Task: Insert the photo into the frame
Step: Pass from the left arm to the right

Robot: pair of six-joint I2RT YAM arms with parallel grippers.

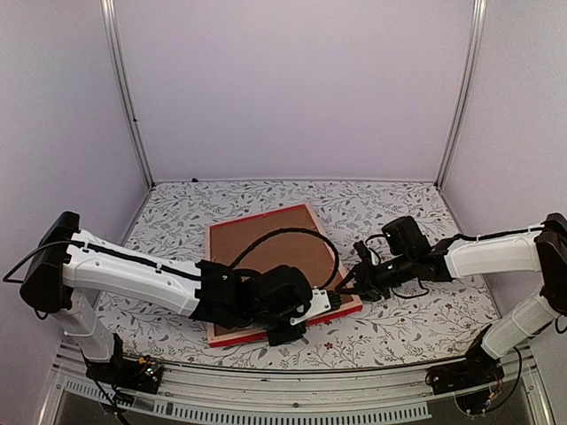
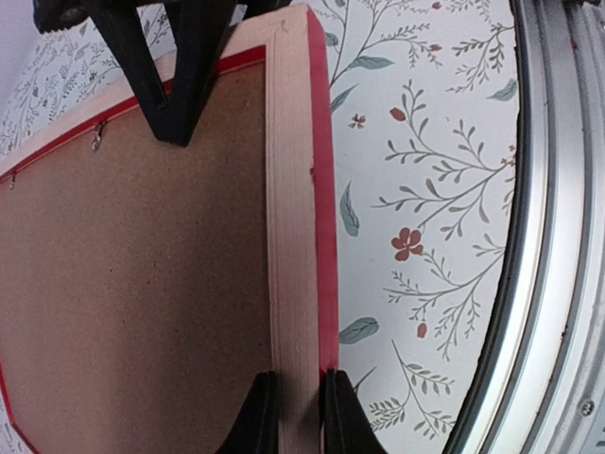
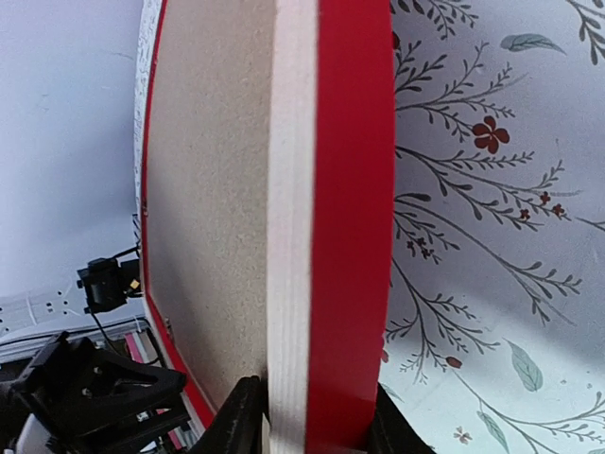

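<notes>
The frame lies back-up on the floral surface. The left tool sits at its near rail. The right tool meets its right-hand edge.

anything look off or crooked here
The frame lies back-up and askew to the table edges, only its brown backing board showing; no photo is in view. The left hand pinches its near rail and the right hand its right rail.

You see the frame with a smooth red painted face and pale bare wood edge; its backing board looks matt, grainy brown fibreboard
</notes>
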